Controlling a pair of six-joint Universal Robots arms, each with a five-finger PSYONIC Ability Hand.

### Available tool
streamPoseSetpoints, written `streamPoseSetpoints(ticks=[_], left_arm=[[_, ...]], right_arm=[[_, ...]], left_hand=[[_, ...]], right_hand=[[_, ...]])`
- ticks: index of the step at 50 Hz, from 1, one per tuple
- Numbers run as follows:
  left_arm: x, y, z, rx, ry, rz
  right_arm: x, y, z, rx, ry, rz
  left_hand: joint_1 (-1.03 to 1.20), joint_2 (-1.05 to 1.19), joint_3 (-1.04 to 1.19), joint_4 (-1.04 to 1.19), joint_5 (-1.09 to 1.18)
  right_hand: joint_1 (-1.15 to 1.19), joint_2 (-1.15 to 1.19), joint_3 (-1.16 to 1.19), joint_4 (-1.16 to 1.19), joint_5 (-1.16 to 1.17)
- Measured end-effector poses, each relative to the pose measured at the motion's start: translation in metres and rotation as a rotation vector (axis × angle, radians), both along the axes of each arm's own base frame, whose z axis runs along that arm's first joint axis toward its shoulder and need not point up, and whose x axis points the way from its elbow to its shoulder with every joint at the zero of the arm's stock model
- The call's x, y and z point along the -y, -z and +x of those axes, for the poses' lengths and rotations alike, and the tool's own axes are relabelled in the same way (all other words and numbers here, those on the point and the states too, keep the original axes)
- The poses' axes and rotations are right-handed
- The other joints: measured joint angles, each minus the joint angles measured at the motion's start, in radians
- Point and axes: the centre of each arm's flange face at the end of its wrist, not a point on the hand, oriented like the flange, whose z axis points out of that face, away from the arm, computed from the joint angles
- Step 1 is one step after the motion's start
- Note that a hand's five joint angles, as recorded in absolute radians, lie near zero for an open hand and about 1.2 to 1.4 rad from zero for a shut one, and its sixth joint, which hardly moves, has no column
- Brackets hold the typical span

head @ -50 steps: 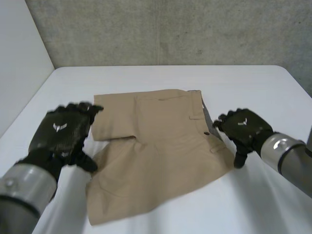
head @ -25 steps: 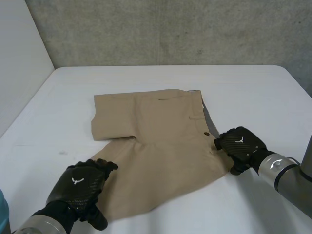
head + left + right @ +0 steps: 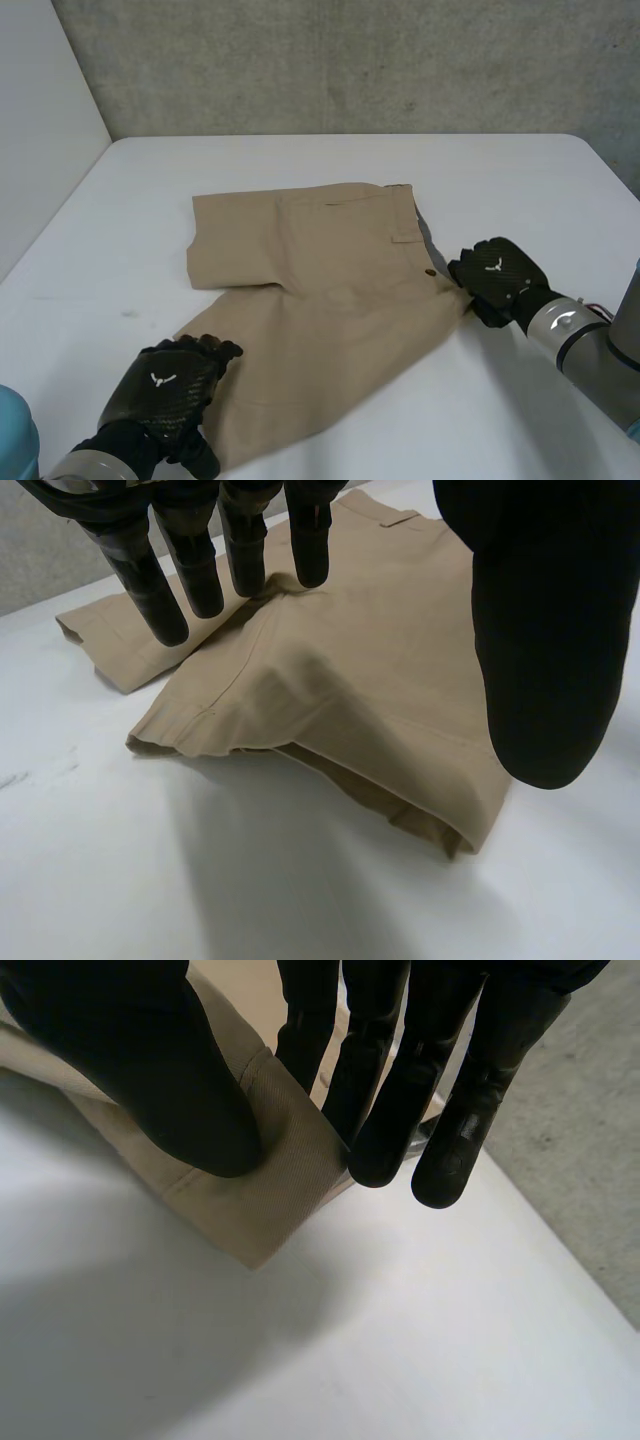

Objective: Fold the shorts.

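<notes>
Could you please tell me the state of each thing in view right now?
Shorts: spread on the table, unfolded, legs splayed.
Left hand: open, over the near leg's hem.
Right hand: thumb and fingers pinching the waist corner.

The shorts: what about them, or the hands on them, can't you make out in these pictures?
Head view: the left hand covers part of the near leg's hem on the shorts.
Right wrist view: the right hand lies over the waistband corner, so whether it grips is unclear.
Left wrist view: the left hand's thumb blocks the waistband end.
</notes>
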Motion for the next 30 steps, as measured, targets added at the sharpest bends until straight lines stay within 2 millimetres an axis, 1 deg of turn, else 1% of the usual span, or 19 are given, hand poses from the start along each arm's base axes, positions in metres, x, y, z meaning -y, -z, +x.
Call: streamPoseSetpoints(ticks=[1, 8, 14, 16, 17, 24, 30], left_arm=[[-0.001, 0.000, 0.000, 0.000, 0.004, -0.002], [-0.004, 0.001, -0.003, 0.005, 0.024, 0.001], [-0.008, 0.006, -0.007, 0.018, 0.049, 0.014], [-0.012, 0.009, -0.009, 0.030, 0.064, 0.023], [-0.016, 0.013, -0.012, 0.046, 0.076, 0.028], [-0.025, 0.022, -0.018, 0.102, 0.085, 0.017], [-0.024, 0.029, -0.023, 0.134, 0.074, 0.003]], right_arm=[[0.000, -0.004, 0.000, 0.009, 0.004, -0.008], [0.000, -0.013, 0.003, 0.077, 0.028, 0.015], [-0.006, -0.014, 0.011, 0.117, 0.032, 0.046], [-0.008, -0.014, 0.012, 0.121, 0.033, 0.051], [-0.011, -0.013, 0.016, 0.122, 0.040, 0.058], [-0.012, -0.012, 0.016, 0.113, 0.053, 0.057], [-0.011, -0.012, 0.015, 0.112, 0.059, 0.056]], left_hand=[[0.000, 0.000, 0.000, 0.000, 0.000], [0.030, 0.030, 0.029, 0.027, 0.027], [0.088, 0.083, 0.086, 0.081, 0.082], [0.088, 0.083, 0.086, 0.081, 0.082], [0.116, 0.115, 0.120, 0.113, 0.116], [0.125, 0.129, 0.131, 0.127, 0.130], [0.147, 0.146, 0.151, 0.146, 0.148]], right_hand=[[0.000, 0.000, 0.000, 0.000, 0.000], [0.000, 0.000, 0.000, 0.000, 0.000], [0.000, 0.000, 0.000, 0.000, 0.000], [0.000, 0.000, 0.000, 0.000, 0.000], [0.013, 0.000, 0.004, 0.000, 0.010], [0.013, 0.000, 0.004, 0.000, 0.013], [0.013, 0.000, 0.004, 0.000, 0.013]])
